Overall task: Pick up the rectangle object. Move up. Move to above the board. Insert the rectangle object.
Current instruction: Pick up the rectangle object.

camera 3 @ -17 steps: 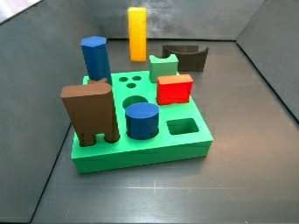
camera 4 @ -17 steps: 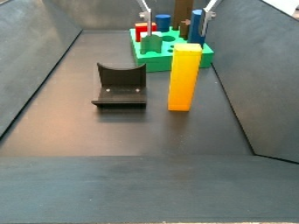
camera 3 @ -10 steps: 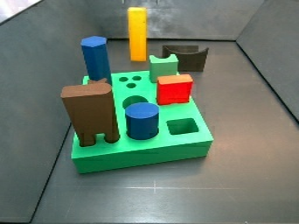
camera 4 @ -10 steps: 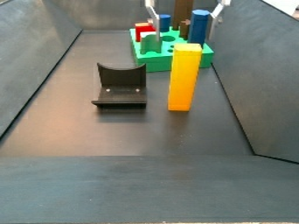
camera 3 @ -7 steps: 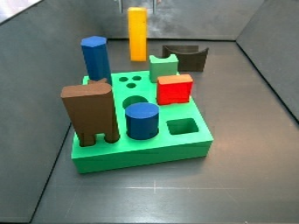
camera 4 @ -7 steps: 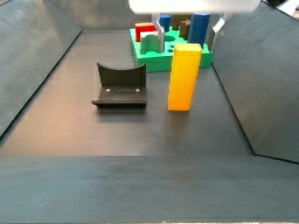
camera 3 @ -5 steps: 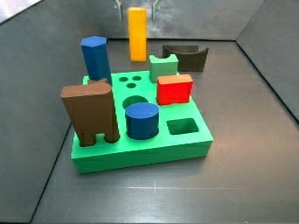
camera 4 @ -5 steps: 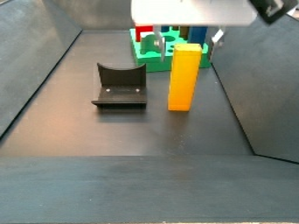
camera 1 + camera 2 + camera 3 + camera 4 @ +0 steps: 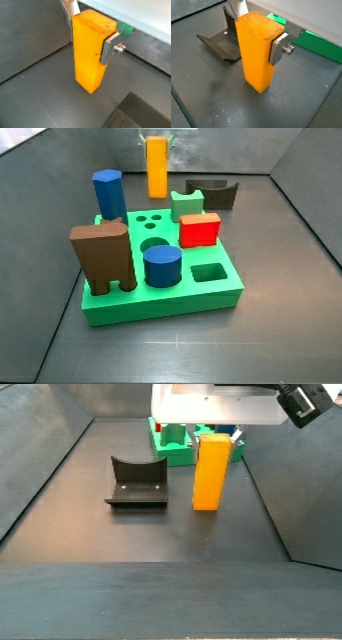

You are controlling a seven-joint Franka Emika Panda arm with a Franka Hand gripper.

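Dark grey floor with grey walls encloses the workspace. At left in a side view, the fixture [image 9: 136, 481] sits on the floor, apart from the rectangle object [image 9: 211, 472], which stands upright on the floor. The gripper [image 9: 258, 31] is at the block's top; the fingers [image 9: 279, 50] straddle it in both wrist views, plates at or just beside opposite faces, and contact cannot be told. The block's base rests on the floor [image 9: 40, 95]. The board [image 9: 160, 278] lies well apart, carrying blue cylinders, a brown block and a red cube.
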